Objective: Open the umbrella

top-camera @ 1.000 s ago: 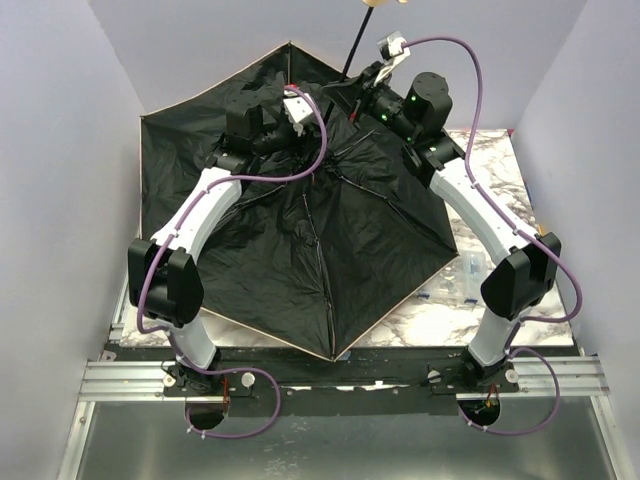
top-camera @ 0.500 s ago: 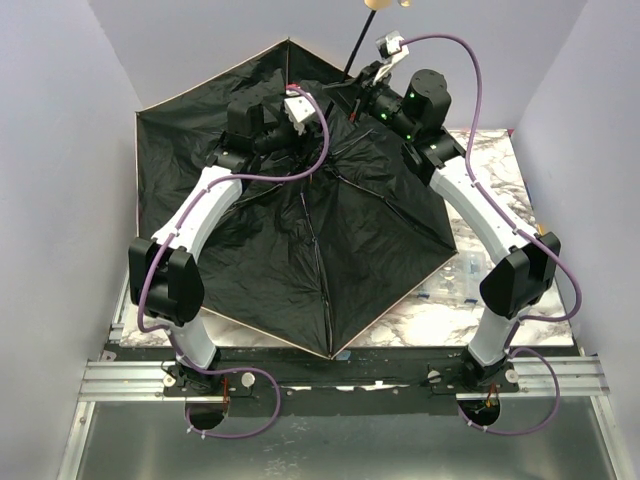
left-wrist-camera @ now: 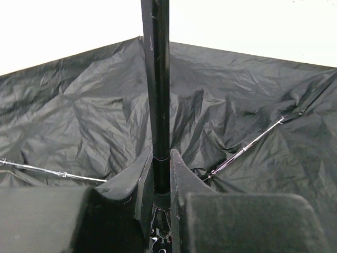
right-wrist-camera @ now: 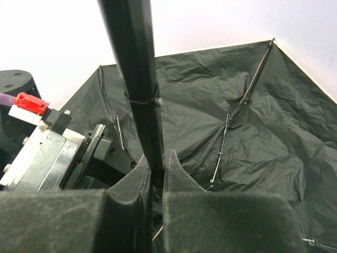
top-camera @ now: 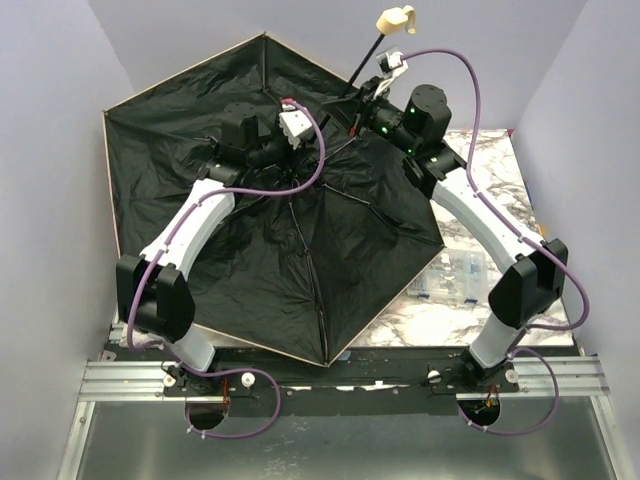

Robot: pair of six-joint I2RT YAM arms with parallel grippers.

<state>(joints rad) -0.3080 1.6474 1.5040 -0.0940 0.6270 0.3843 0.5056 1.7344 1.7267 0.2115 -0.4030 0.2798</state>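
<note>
Top external shows both arms bent, reaching over the spread black-lined tan folding umbrella (top-camera: 330, 255) on the marble tabletop (top-camera: 490, 190). Only wrist views show left gripper (left-wrist-camera: 160, 158) and right gripper (right-wrist-camera: 157, 158) each clamping its thin black shaft (left-wrist-camera: 156, 79).

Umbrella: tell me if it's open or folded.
Open. The umbrella is spread wide, black inside facing up, ribs stretched out.
</note>
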